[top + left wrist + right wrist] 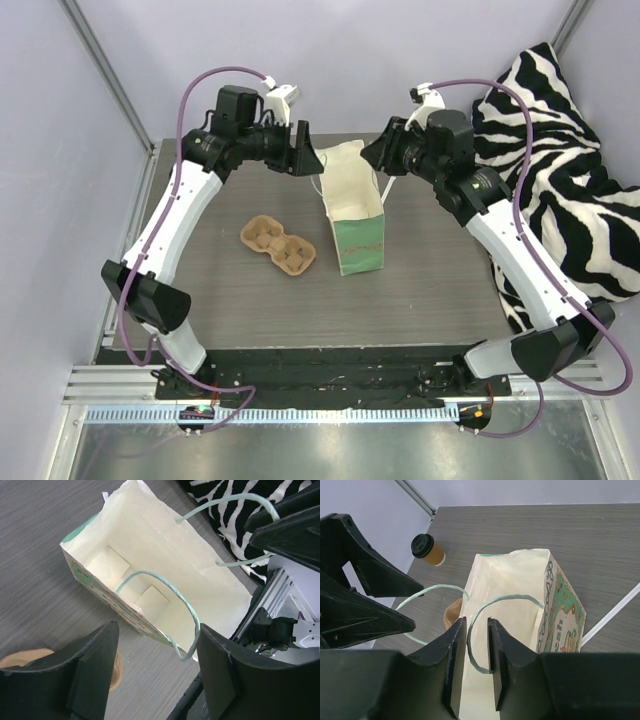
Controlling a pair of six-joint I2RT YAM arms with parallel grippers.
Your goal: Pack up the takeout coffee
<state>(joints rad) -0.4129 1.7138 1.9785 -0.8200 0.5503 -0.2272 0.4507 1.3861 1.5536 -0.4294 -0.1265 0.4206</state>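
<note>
- The left gripper [159, 629] is held wide open over the near edge of the paper bag [150, 555]. Nothing is gripped. One string handle [165, 587] is looped between its fingers and ends just beside one of them.
- The fingers of the right gripper [476, 622] are set close together, with a narrow gap between them. The other string handle [505, 598] is seen running down into that gap. The gap is wider than the string, so no pinch is seen.
- Both grippers are poised at the bag's open mouth, one on each side.
- The bag is stood upright on a dark grey wood-grain table [430, 290], which is enclosed by pale lilac walls [60, 200].
- A brown pulp carrier [278, 246] is laid flat just to the left of the bag, apart from it.
- A zebra-striped blanket [570, 190] is heaped along the table's right side.
- The cup [427, 549], with its black lid on, is stood upright on the table beyond the bag, well apart from it and near the far edge. It is touched by neither gripper.
</note>
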